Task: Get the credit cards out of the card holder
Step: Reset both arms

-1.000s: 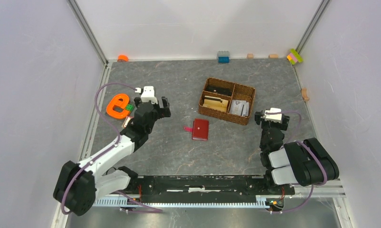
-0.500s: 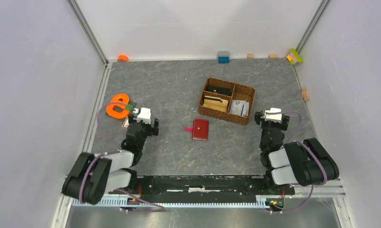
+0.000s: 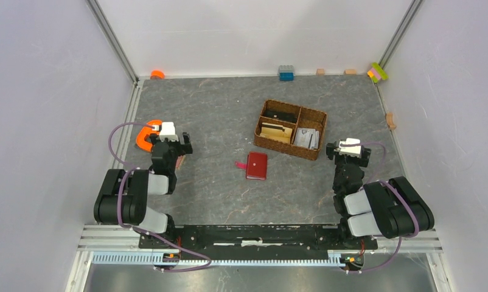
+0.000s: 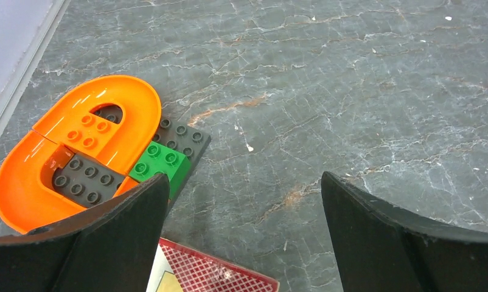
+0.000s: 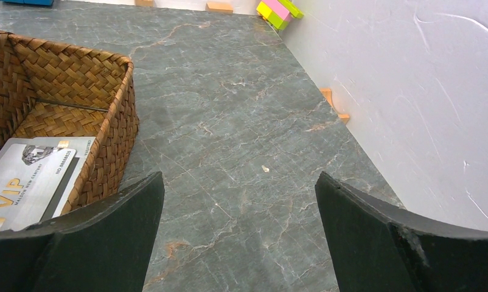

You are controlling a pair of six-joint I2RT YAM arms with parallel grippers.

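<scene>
My left gripper (image 4: 241,207) hangs fingers apart and empty over a red-patterned card (image 4: 212,275); my right gripper (image 5: 238,207), equally apart, hangs beside the wicker basket (image 5: 117,121), where a grey credit card (image 5: 28,182) lies. The card holder (image 3: 257,165) lies shut between them, well apart from both. I judge I am between steps: next I must reach it, pin it and open it

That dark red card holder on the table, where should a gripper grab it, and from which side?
Probably from straight above, pinching the card holder across its two long edges near the middle. It lies flat and closed on the table, so only thin edges face sideways, and its shorter width is the easier span to close on.
</scene>
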